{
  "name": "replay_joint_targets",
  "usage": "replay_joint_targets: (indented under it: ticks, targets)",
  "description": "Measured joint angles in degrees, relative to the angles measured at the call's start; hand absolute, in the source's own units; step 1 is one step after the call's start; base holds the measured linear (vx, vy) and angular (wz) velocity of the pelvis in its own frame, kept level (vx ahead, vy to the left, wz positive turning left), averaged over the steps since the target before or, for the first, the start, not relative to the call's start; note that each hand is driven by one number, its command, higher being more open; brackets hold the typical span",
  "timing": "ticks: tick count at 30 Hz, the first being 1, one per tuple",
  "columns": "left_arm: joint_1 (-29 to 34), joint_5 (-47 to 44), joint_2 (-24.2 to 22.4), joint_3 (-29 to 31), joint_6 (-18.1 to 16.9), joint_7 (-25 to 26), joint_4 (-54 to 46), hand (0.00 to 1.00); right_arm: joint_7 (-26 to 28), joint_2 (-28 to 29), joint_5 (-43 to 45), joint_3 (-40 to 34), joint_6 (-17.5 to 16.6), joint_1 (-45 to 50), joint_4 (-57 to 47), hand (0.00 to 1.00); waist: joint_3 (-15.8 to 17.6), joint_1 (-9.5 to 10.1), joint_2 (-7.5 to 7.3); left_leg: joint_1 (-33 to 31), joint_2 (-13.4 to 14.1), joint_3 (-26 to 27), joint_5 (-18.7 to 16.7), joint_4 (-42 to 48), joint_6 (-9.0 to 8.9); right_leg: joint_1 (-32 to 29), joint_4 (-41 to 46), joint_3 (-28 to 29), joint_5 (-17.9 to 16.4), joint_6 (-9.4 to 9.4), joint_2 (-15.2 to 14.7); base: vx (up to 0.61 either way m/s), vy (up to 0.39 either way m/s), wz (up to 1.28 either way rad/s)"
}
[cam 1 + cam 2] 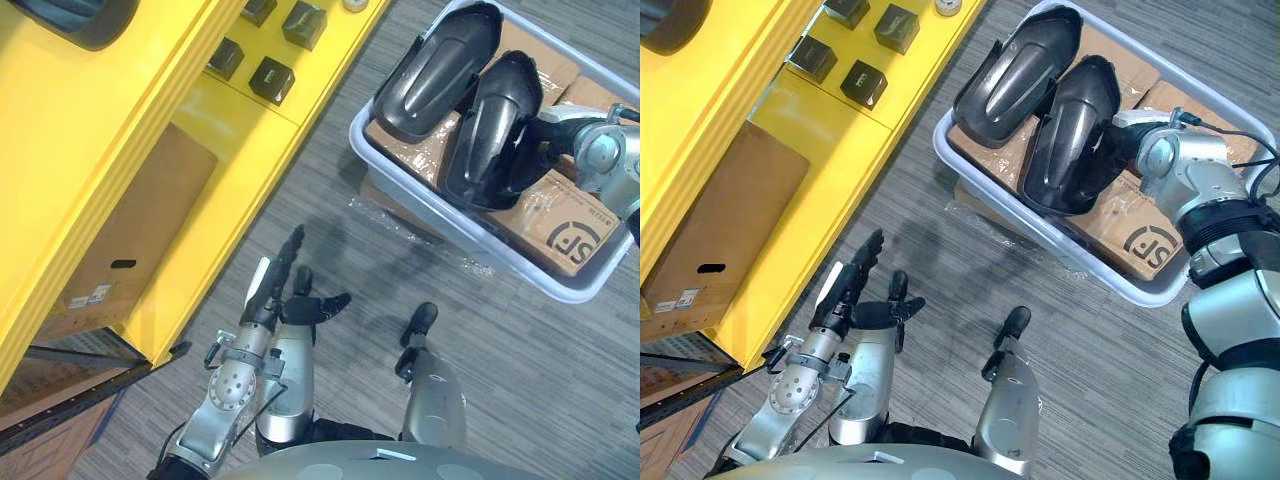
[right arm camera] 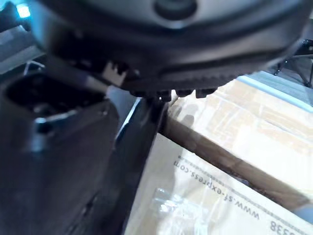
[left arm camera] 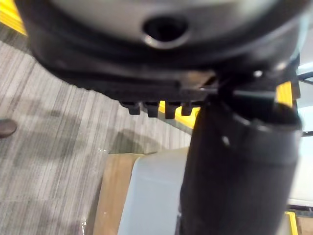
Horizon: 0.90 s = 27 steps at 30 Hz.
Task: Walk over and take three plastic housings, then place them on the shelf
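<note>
black housings in bin, right hand at the nearer one

near housing [image 1: 490, 125] and far housing [image 1: 435, 70]: glossy black plastic, long curved shells, side by side on taped cardboard boxes [image 1: 1140, 240] inside a pale plastic bin [image 1: 575, 290]. right hand [image 1: 1120, 152] lies against the near housing; fingers hidden, grip cannot be told. left hand [image 1: 285, 275] hangs low beside the yellow shelf [image 1: 230, 130], fingers straight, holding nothing. small dark boxes [image 1: 272, 78] sit on the shelf. floor [image 1: 520, 380]: grey ribbed carpet.
</note>
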Motion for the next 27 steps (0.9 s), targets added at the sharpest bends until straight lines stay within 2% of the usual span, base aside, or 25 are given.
replay_joint_targets:
  ticks: [6, 10, 14, 17, 21, 22, 24, 27]
  targets:
    - [0.69, -0.01, 1.14, 1.59, -1.76, -1.32, -1.9, 1.0, 4.07, -1.71, 0.25, 0.0, -0.05, 0.9, -2.95, 1.0, 0.05, 0.13, -1.36, 0.76, 0.83, -0.02, 0.26, -0.8, -0.25, 0.74, -0.8, -0.08, 0.0, -0.09, 1.0, 0.0, -0.012, -0.01]
    - [1.53, -0.04, 1.19, 3.28, -1.79, -1.58, -1.95, 1.0, 4.16, -2.98, 0.62, -0.08, 0.07, 0.91, -4.62, 1.0, 0.01, -0.06, -2.42, 1.68, 1.08, 0.26, 0.73, -1.9, -0.49, 1.07, -0.97, 0.01, -0.01, -0.11, 1.22, 0.0, -0.019, -0.03]
    - [3.16, -0.01, 1.21, 4.27, -1.85, -1.63, -3.18, 1.0, 2.53, -6.41, 4.53, -1.62, 0.56, 0.95, -7.47, 1.0, 0.05, 0.0, -3.22, 1.82, 1.22, 0.31, 0.72, -1.94, -0.51, 1.21, -1.08, 0.15, -0.01, -0.12, 1.41, 0.0, -0.002, -0.01]
    - [3.96, 0.03, 1.21, 4.99, -2.22, -1.56, -4.08, 1.0, -1.71, -6.8, 9.66, -5.61, 1.25, 0.95, -9.64, 1.0, 0.09, -0.08, -4.07, 2.34, 1.68, 0.88, 0.63, -1.94, -0.63, 1.32, -1.15, 0.59, -0.05, -0.2, 1.81, 0.0, -0.018, -0.1]
    - [4.52, 0.05, 1.0, 4.97, -3.19, -1.42, -4.08, 1.0, -13.74, -6.85, 16.69, -13.33, 0.92, 1.1, -14.14, 1.0, 0.07, -0.41, -4.73, 2.59, 2.22, 1.42, 0.27, -1.88, -0.98, 1.51, -2.06, 1.04, 0.06, -0.5, 2.38, 0.0, -0.02, -0.08]
    - [4.53, 0.05, 0.99, 4.97, -3.2, -1.42, -4.08, 1.0, -15.31, -6.85, 17.32, -14.9, 1.01, 1.5, -14.87, 1.0, 0.09, -0.4, -4.79, 2.6, 2.28, 1.46, 0.17, -1.82, -0.97, 1.5, -2.05, 1.16, 0.06, -0.5, 2.46, 0.01, -0.009, -0.07]
    - [4.7, 0.03, 0.33, 5.07, -3.21, -1.33, -4.23, 1.0, -20.8, -6.84, 22.11, -23.79, 1.53, 6.43, -18.53, 1.0, 0.09, -0.14, -4.87, 2.77, 2.32, 1.51, 0.09, -1.81, -1.07, 1.5, -1.78, 1.34, 0.11, -0.53, 2.49, 0.0, 0.0, 0.0]
    - [4.92, 0.01, -1.1, 5.37, -3.17, -1.16, -5.2, 1.0, -24.11, -5.84, 32.61, -36.76, 3.92, 16.86, -22.15, 1.0, 0.09, -0.12, -4.87, 2.8, 2.01, 1.57, 0.01, -1.78, -0.98, 1.49, -1.64, 1.35, 0.06, -0.5, 2.18, 0.0, 0.0, 0.0]
